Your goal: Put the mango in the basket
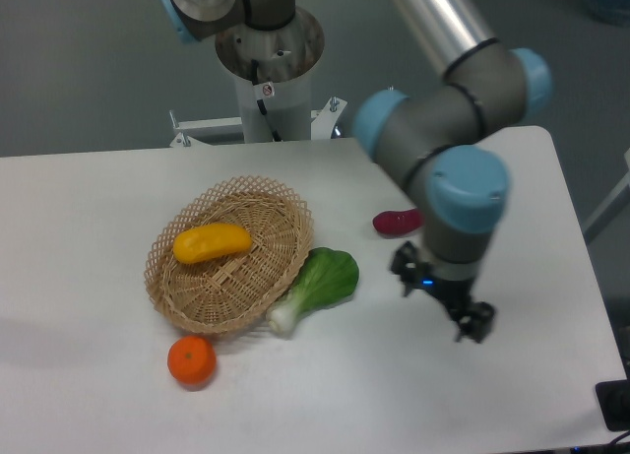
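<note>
While the mango (pixel 212 242) is lying inside the basket (pixel 281 203), well off to the gripper's (pixel 471 323) left in the picture, the gripper is hanging over bare table (pixel 512 395) near the right side and holding nothing. Whether its fingers are spread or closed cannot be told from this angle. A leafy green vegetable (pixel 320 285) is touching the basket's near rim, between basket and gripper. A red-purple sweet potato (pixel 393 222) is lying just behind the wrist, partly hidden. An orange (pixel 191 360) is sitting far across, in front of the basket.

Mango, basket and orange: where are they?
mango (pixel 212 242), fixed camera, middle of its yellow skin
basket (pixel 285 200), fixed camera, lattice rim on the far right side
orange (pixel 191 360), fixed camera, middle of the fruit
</note>
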Motion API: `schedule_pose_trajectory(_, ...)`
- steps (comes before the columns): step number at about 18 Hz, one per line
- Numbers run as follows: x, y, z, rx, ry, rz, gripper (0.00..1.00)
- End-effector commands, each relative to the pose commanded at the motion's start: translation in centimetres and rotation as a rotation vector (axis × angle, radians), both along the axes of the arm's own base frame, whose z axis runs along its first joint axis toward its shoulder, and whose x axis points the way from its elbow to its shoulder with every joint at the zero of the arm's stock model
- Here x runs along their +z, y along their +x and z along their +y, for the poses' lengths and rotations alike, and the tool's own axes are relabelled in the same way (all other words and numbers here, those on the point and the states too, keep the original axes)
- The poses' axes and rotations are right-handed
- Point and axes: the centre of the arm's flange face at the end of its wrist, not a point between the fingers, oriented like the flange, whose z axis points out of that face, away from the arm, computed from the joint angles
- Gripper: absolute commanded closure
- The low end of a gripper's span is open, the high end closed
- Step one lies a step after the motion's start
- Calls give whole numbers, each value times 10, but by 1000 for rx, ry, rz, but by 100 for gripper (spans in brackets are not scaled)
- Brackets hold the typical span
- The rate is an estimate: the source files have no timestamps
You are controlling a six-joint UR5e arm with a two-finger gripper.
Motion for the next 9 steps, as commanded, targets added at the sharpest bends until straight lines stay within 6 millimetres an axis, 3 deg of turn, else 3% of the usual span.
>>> schedule_pose_trajectory(5,-10,-28,-19,-10,-11,3,0)
schedule_pose_trajectory(9,-18,-31,-17,-20,-15,4,0)
